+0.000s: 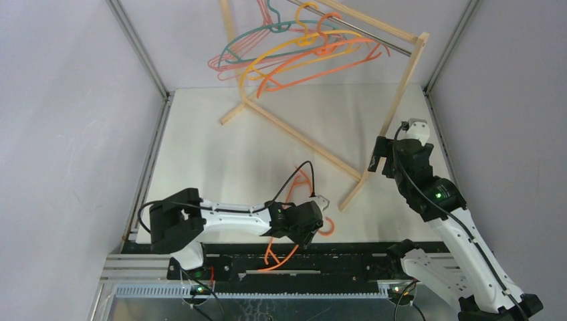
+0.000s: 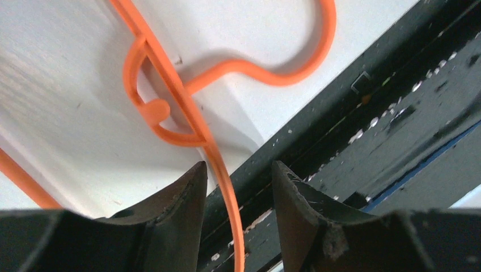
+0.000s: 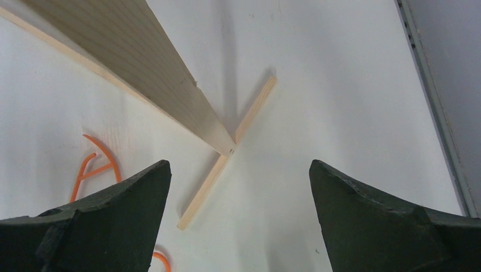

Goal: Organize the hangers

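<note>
Hangers crowd the far end of the wooden rack [image 1: 394, 100]: a teal hanger [image 1: 264, 33], a yellow hanger [image 1: 281, 53], orange hangers [image 1: 321, 63] and thin pink wire hangers [image 1: 224, 63], all hooked on the metal rod [image 1: 354, 28]. One more orange hanger [image 2: 187, 107] lies at the near edge of the white table [image 1: 220, 154], partly over the black rail [image 2: 363, 124]. The left gripper [image 2: 233, 187] is low over it, jaws parted, with the hanger's thin bar running between the fingertips; whether either pad touches it is hard to tell from here. The right gripper [image 3: 238, 192] hangs above the rack's near foot [image 3: 227, 153], fingers spread wide and holding nothing.
</note>
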Controlling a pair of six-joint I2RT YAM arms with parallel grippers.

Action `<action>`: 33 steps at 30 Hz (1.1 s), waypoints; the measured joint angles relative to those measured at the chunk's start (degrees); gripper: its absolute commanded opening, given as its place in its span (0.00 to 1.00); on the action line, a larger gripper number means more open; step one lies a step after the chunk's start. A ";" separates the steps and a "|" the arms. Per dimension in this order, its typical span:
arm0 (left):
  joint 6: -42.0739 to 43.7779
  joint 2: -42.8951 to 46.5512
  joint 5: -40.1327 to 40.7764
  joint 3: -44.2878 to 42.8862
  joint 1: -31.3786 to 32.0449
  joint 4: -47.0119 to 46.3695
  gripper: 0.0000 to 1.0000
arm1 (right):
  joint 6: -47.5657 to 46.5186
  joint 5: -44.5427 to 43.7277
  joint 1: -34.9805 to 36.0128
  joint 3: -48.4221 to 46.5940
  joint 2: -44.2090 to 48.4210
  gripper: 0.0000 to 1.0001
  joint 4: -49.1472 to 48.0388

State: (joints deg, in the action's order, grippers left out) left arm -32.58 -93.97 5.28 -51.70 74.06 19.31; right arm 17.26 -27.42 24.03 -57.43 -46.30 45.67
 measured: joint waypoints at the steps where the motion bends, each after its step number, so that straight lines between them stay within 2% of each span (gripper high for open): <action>1: -0.33 -0.15 0.59 -0.07 0.00 -0.17 0.49 | 0.02 0.13 0.00 0.13 0.39 1.00 0.17; 8: -1.55 -0.33 2.29 0.39 0.00 -0.59 0.34 | -0.33 0.81 0.00 2.08 3.21 1.00 0.50; 20: -5.49 0.79 5.18 6.12 0.42 -10.64 0.37 | -0.55 1.46 -0.02 2.29 4.87 1.00 1.92; 21: -5.68 0.70 5.44 5.99 0.46 -10.51 0.35 | -0.59 1.55 -0.02 2.29 4.87 1.00 1.92; 22: -6.05 0.48 5.84 5.66 0.46 -10.10 0.27 | -0.61 1.66 -0.02 2.29 4.92 1.00 1.92; 23: -6.23 0.15 6.25 5.18 0.55 -9.64 0.12 | -0.61 1.79 -0.02 2.29 4.96 1.00 1.92; 24: -6.38 -0.15 6.78 4.85 0.59 -9.31 0.02 | -0.59 1.92 -0.02 2.29 5.01 1.00 1.92; 33: -7.02 1.95 8.92 4.79 0.52 -5.38 0.00 | -0.42 2.25 -0.02 2.29 6.29 1.00 2.03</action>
State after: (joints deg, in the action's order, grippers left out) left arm -39.59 -92.03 14.20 -46.92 74.59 13.93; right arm 16.84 -25.17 24.01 -55.13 -40.01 47.70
